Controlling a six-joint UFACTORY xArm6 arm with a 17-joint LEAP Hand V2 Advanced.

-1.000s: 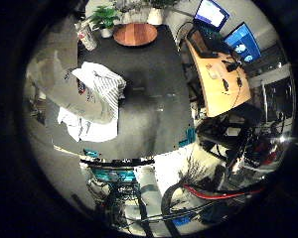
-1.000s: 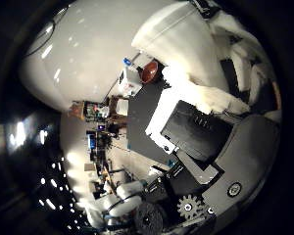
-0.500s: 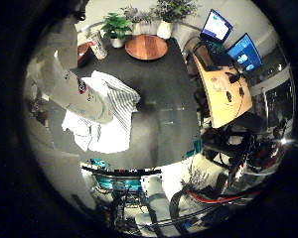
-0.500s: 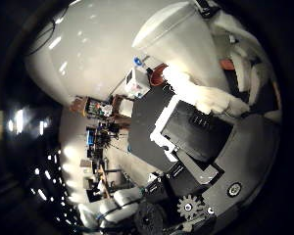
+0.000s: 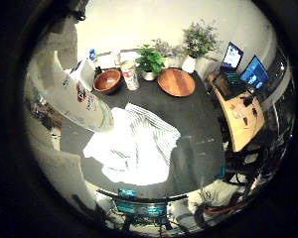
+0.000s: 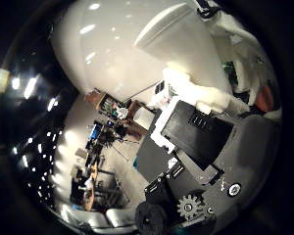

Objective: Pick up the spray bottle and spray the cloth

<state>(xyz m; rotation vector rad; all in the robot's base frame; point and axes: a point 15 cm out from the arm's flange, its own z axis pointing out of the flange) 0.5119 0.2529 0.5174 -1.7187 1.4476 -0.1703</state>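
Observation:
The white spray bottle point(image 5: 74, 91) with a red-marked label lies close against the palm in the right little finger side palm view. In the right thumb side palm view its white body point(image 6: 186, 39) fills the space by my right hand point(image 6: 201, 132), whose white and black fingers curl against it. The hand holds the bottle up above the dark table point(image 5: 204, 124). The white striped cloth point(image 5: 134, 147) lies crumpled on the table below the bottle, away from it.
At the table's back stand a brown bowl point(image 5: 107, 81), a can point(image 5: 129, 75), a potted plant point(image 5: 149, 61), a round wooden board point(image 5: 176, 81) and a flower pot point(image 5: 199, 42). A wooden desk point(image 5: 243, 117) with monitors point(image 5: 243, 64) stands beside the table.
The whole picture has swung, so the hand has turned with the bottle. The cloth now sits nearer the view's middle, and the bowl, can and plants have come further into view. The bottle stays against the palm.

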